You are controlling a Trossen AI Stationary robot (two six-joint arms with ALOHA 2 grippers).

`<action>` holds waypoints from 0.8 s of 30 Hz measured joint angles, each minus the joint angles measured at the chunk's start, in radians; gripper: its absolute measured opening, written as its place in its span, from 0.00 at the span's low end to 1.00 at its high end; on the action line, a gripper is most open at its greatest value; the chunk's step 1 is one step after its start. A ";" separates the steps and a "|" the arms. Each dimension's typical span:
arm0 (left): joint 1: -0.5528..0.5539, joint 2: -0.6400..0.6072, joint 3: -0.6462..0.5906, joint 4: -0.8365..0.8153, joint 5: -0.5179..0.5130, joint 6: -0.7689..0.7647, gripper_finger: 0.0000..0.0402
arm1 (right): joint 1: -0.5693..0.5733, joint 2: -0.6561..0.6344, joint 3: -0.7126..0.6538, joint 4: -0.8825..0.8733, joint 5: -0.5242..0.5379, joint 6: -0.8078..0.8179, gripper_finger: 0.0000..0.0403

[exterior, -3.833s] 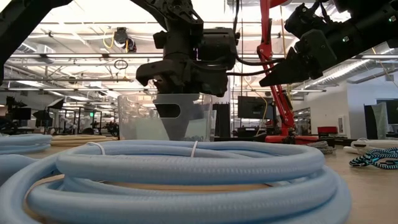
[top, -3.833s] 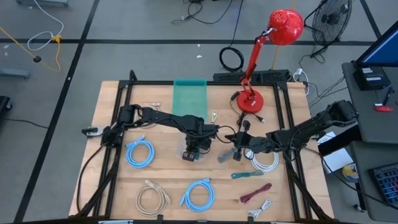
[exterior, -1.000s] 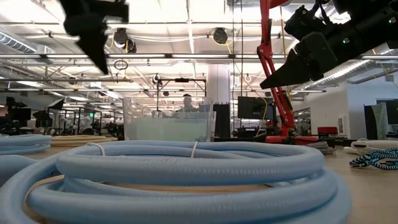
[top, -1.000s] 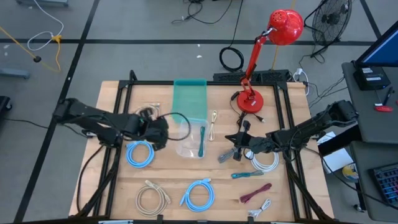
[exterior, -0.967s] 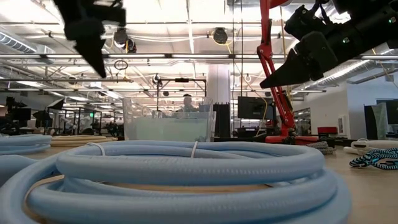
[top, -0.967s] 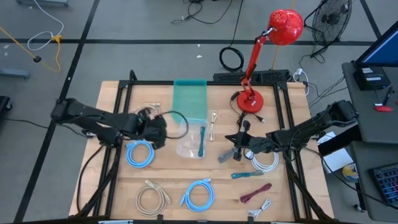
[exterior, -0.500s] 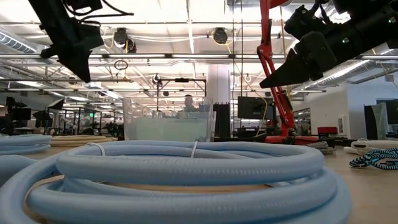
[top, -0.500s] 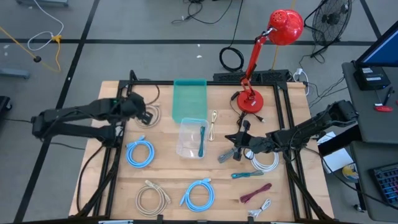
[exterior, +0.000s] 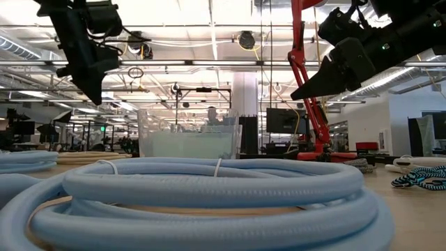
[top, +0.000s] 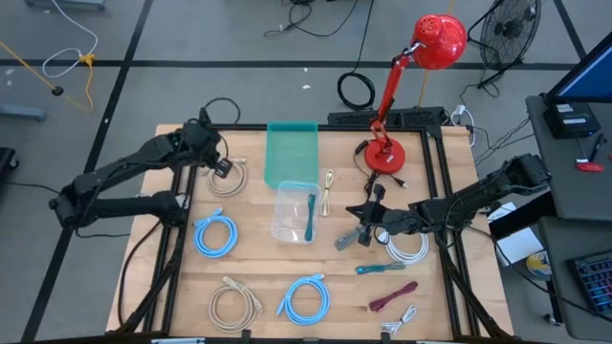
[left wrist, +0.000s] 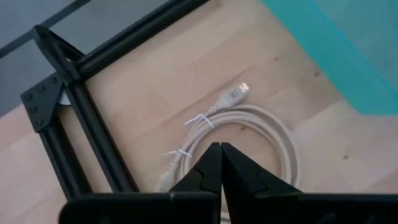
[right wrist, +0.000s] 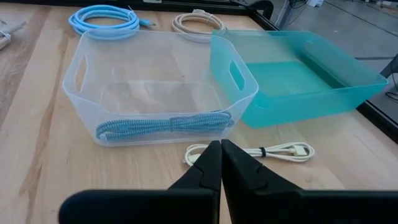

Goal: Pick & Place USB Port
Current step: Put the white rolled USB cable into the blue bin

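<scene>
A clear bin (top: 295, 212) stands mid-table with a teal braided cable (top: 311, 218) lying in it, which the right wrist view also shows (right wrist: 165, 124). A teal bin (top: 292, 153) stands against the clear bin's far side. My left gripper (top: 222, 166) is shut and hangs in the air (exterior: 90, 84) over a coiled beige USB cable (top: 232, 179) at the far left. That cable's plug (left wrist: 239, 92) lies flat on the wood. My right gripper (top: 352, 209) is shut and waits right of the clear bin, pointing at it (right wrist: 219, 155).
A small beige cable (top: 328, 182) lies between the bins and the red lamp's base (top: 386, 158). Blue coils (top: 215, 236) (top: 304, 298), a beige coil (top: 232, 304), a white coil (top: 409, 248) and short cables (top: 392, 296) lie toward the near side. Black frame rails (top: 177, 220) run along both sides.
My left gripper has swung from inside the clear bin toward the far-left corner and turned, and now hangs over the beige coil. It has stayed shut. The bin and its teal cable have kept their place.
</scene>
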 joint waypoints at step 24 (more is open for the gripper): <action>-0.005 0.005 0.000 -0.002 0.161 0.057 0.06 | -0.040 -0.019 0.000 -0.331 -0.012 0.253 0.04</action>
